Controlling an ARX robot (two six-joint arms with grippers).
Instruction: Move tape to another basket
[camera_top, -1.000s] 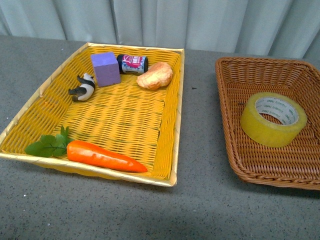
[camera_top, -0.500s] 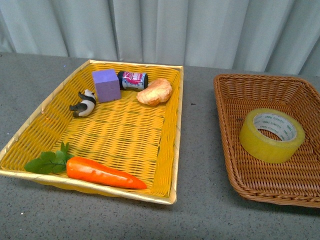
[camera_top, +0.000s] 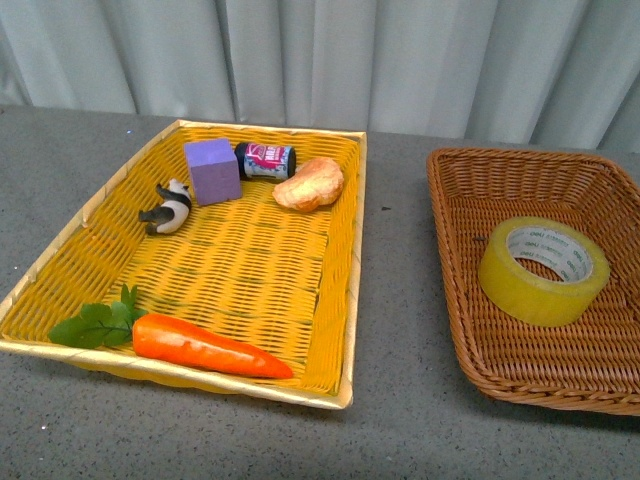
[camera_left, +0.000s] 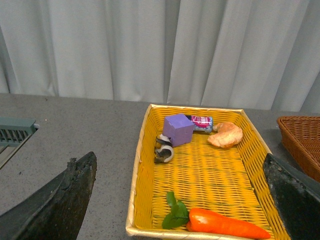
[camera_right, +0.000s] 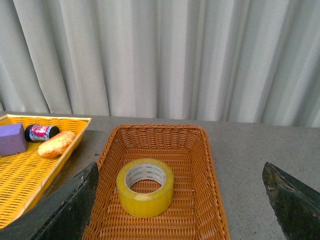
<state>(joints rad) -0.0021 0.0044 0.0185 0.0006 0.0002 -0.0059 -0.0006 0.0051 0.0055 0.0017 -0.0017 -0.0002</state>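
Observation:
The yellow tape roll (camera_top: 543, 270) lies flat in the dark brown wicker basket (camera_top: 455, 300) on the right of the table. In the right wrist view the tape (camera_right: 145, 187) sits in the basket (camera_right: 205, 165). My right gripper (camera_right: 180, 172) is open short of the basket, and the tape lies nearer one finger, untouched. My left gripper (camera_left: 177, 165) is open and empty short of the near end of the yellow tray (camera_left: 137, 165). Neither gripper shows in the front view.
The bright yellow woven tray (camera_top: 352, 250) at the left holds a purple block (camera_top: 211, 170), a panda figure (camera_top: 168, 206), a small can (camera_top: 266, 160), a bread roll (camera_top: 309, 183) and a carrot (camera_top: 205, 346). A curtain hangs behind the table. A grey slatted object (camera_left: 15, 131) lies beside the tray.
The front view's framing shifted a little, so everything sits slightly lower in the picture. Since half a second ago nothing has moved. The tape stays in the brown basket.

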